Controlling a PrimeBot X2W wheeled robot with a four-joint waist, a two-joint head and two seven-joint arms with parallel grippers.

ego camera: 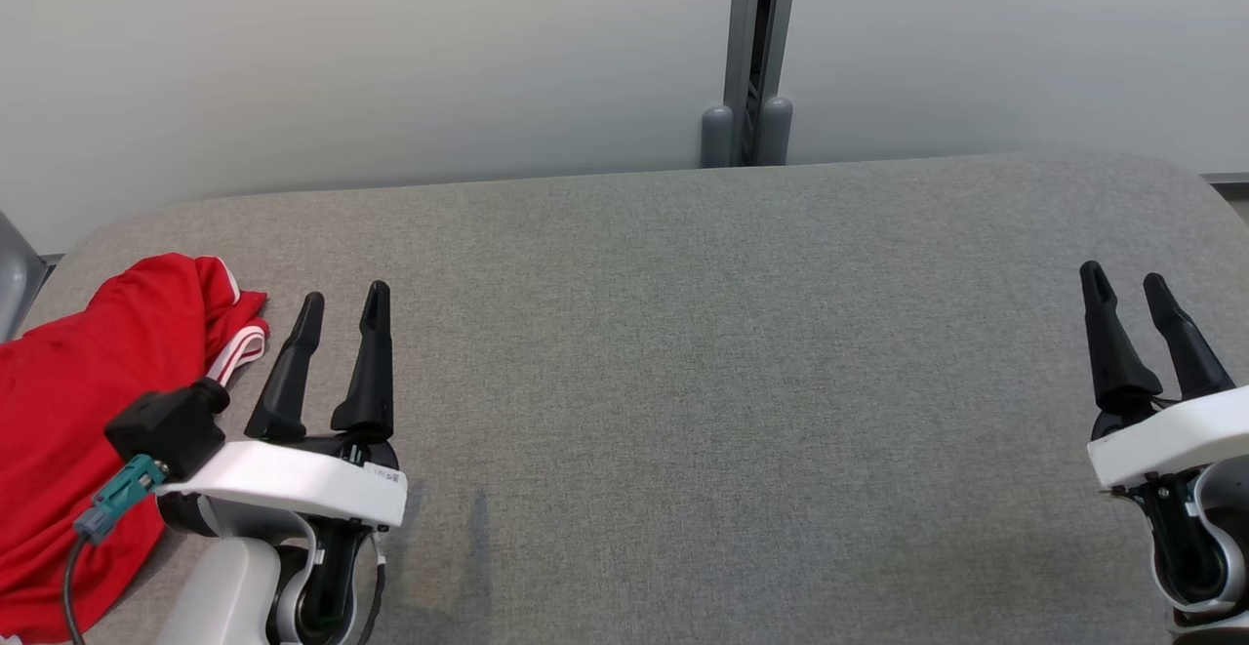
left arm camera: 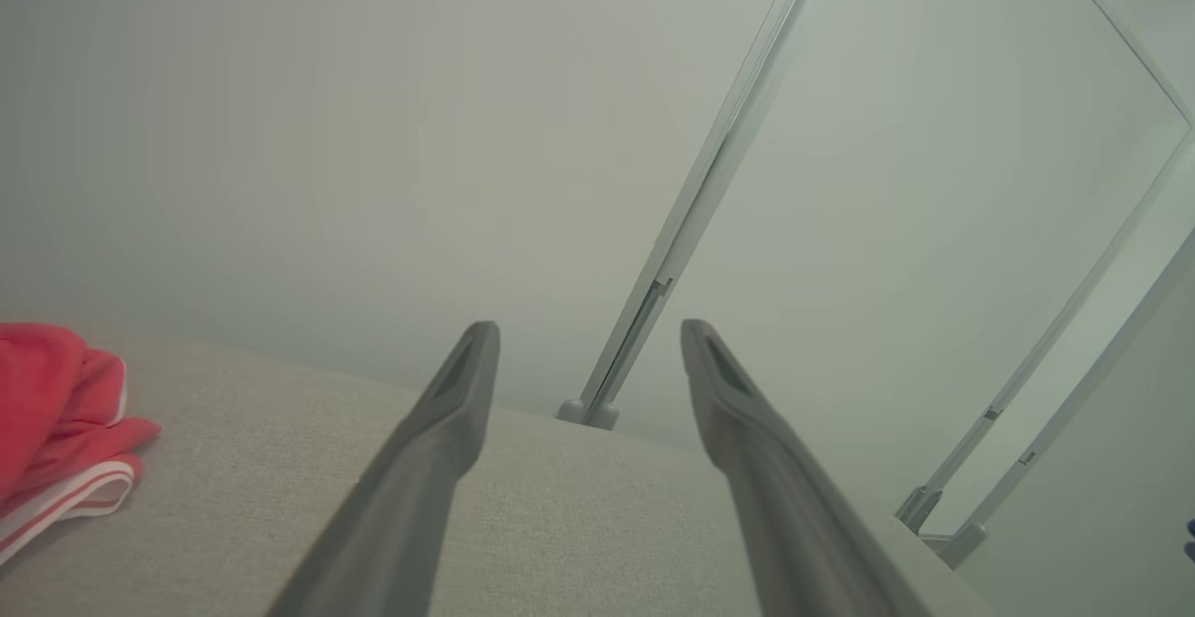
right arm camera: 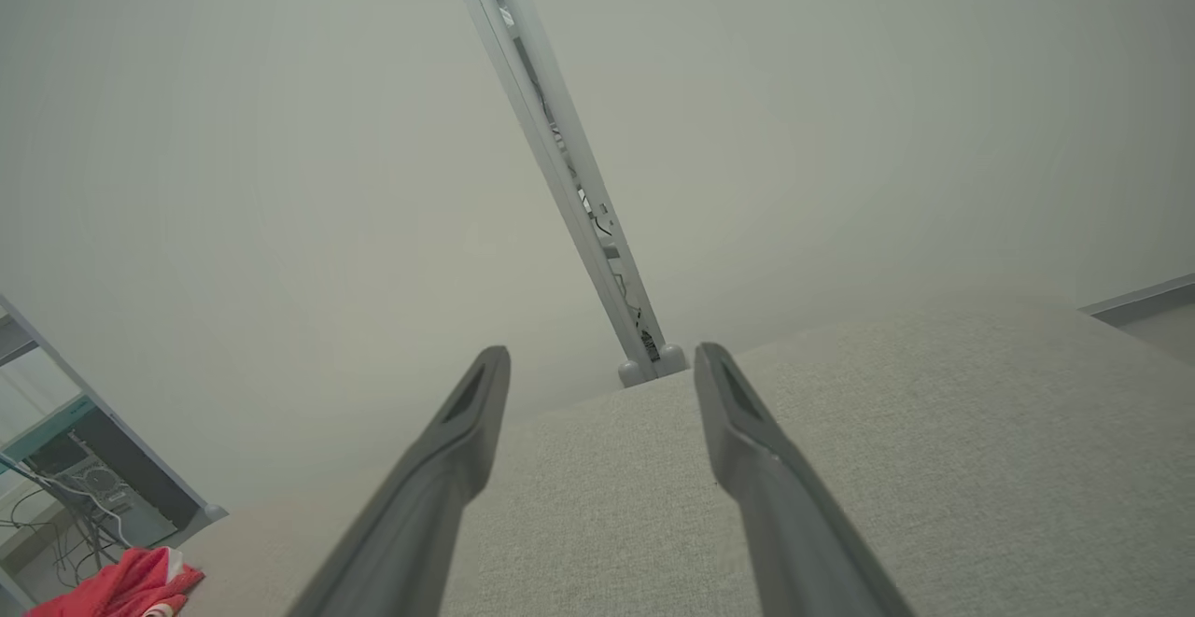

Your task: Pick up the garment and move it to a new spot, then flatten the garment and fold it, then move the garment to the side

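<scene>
A red garment (ego camera: 68, 401) with white trim lies crumpled at the left edge of the grey fabric table (ego camera: 683, 382). It also shows as a red garment (left arm camera: 51, 421) at the left of the left wrist view and a small red garment (right arm camera: 121, 584) in the lower left corner of the right wrist view. My left gripper (ego camera: 344, 302) stands open just right of the cloth, not touching it, with nothing between its fingers. At the far right my right gripper (ego camera: 1124, 280) is open and empty too, hovering over bare table.
A pale wall runs behind the table, with a grey vertical post (ego camera: 749, 60) at the back centre. The table's corners are rounded. A shelf with cables (right arm camera: 75, 486) stands beyond the table's left end.
</scene>
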